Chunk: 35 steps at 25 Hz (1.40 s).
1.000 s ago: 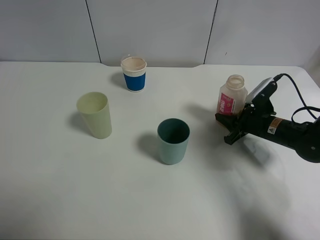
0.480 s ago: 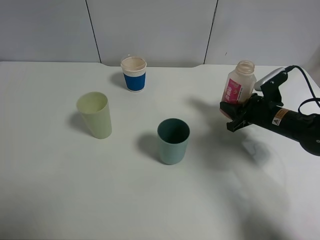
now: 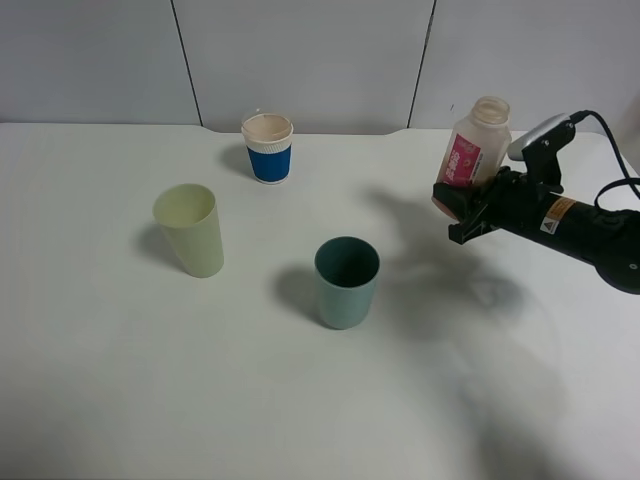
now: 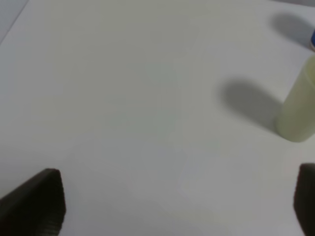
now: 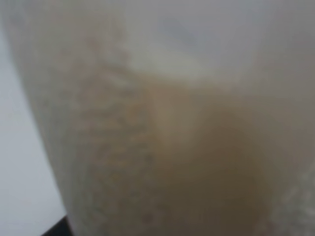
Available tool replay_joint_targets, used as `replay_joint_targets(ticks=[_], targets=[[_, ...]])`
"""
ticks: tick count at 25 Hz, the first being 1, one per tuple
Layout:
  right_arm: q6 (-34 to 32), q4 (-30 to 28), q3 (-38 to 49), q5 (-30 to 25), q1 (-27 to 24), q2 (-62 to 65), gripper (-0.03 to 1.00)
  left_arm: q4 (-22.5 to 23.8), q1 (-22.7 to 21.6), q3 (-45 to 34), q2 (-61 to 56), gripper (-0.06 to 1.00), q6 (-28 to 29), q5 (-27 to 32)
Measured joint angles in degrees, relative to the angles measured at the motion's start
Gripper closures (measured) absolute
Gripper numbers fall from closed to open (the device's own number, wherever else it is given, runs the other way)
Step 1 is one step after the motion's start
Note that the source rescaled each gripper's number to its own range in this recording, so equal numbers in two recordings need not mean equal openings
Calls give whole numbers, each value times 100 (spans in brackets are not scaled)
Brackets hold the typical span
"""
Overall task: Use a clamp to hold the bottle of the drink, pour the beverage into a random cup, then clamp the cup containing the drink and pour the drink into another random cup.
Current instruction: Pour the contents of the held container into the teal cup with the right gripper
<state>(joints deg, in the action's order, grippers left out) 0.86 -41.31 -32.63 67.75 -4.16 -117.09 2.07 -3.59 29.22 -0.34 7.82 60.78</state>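
The bottle [image 3: 474, 150], translucent with a pink-red label and an uncapped neck, hangs above the table at the right, tipped slightly. My right gripper [image 3: 460, 208] is shut on its lower part. In the right wrist view the bottle [image 5: 162, 123] fills the picture, with beige beverage [image 5: 197, 167] inside. The teal cup [image 3: 347, 282] stands upright at the table's middle, to the left of the bottle and lower. The pale yellow-green cup [image 3: 190, 229] stands further left, and its side [image 4: 299, 108] shows in the left wrist view. My left gripper [image 4: 177, 206] is open over bare table, far from the cups.
A blue-sleeved paper cup [image 3: 268, 147] stands at the back near the wall. The white table [image 3: 120, 380] spreads around the cups. The right arm's black cable [image 3: 612, 150] loops at the right edge.
The right gripper has lifted the bottle off the table and carried it upward. The cups and the left gripper have not moved.
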Motion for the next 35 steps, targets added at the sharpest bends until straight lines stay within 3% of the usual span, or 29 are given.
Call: replay_joint_targets(ticks=[13,23,27,35], targets=[[-116,-31,-732,-82,960,215,97,0,0,0,0,15,0,0],[-206,-315,-837,-900,1422,513,97,0,0,0,0,15,0,0],[-206,-534,-832,-1595,1679,894,97,0,0,0,0,15,0,0],[-206,-1047,-838,-2167,1725,1253,97,0,0,0,0,15,0,0]])
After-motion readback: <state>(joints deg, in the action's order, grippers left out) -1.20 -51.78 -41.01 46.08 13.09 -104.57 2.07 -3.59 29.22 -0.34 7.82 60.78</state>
